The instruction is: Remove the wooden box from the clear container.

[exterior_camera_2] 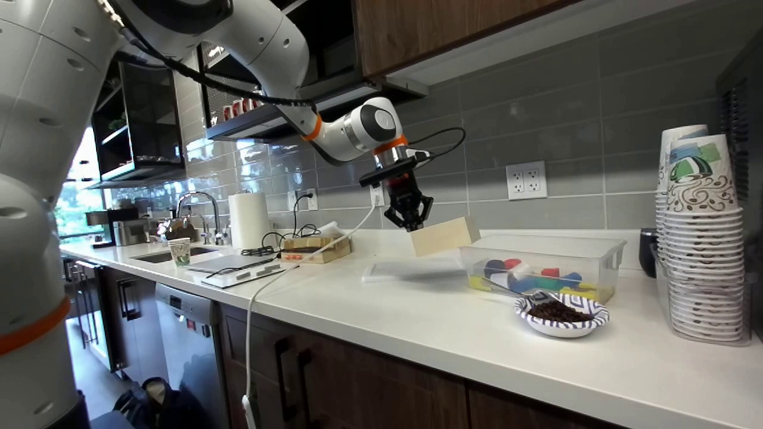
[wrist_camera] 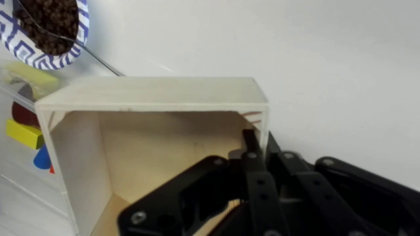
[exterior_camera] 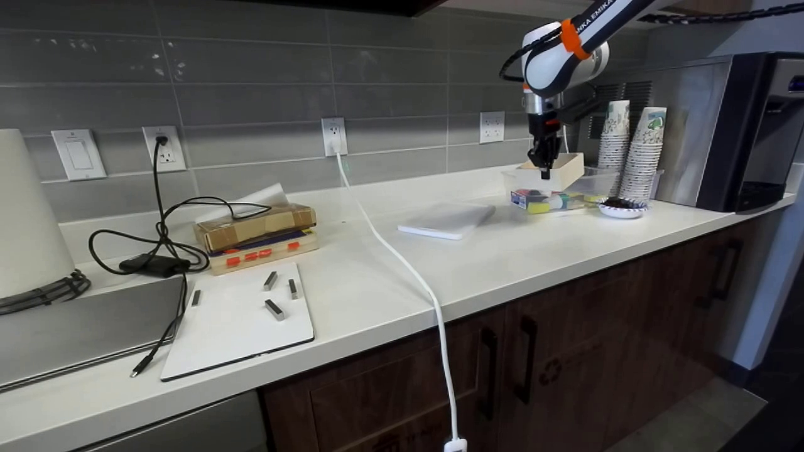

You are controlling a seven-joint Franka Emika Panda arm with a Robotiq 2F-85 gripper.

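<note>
The light-tan wooden box (exterior_camera_2: 440, 236) hangs tilted in the air, its open side up. In the wrist view my gripper (wrist_camera: 265, 142) is shut on one thin side wall of the wooden box (wrist_camera: 151, 91), one finger inside and one outside. The low clear container (exterior_camera_2: 536, 256) stands on the counter with colourful pieces in it. The box is higher than the container's rim, by its end; in an exterior view the box (exterior_camera: 568, 171) overlaps the container (exterior_camera: 597, 181). Part of the container (wrist_camera: 18, 97) shows at the wrist view's left, the rest hidden behind the box.
A patterned bowl (exterior_camera_2: 563, 325) of dark beans with a utensil stands in front of the container. Tall stacks of paper cups (exterior_camera_2: 703, 262) rise beyond it. A flat white slab (exterior_camera: 446, 221) lies beside the container. A white cable (exterior_camera: 402, 260) crosses the counter; the tiled wall runs close behind.
</note>
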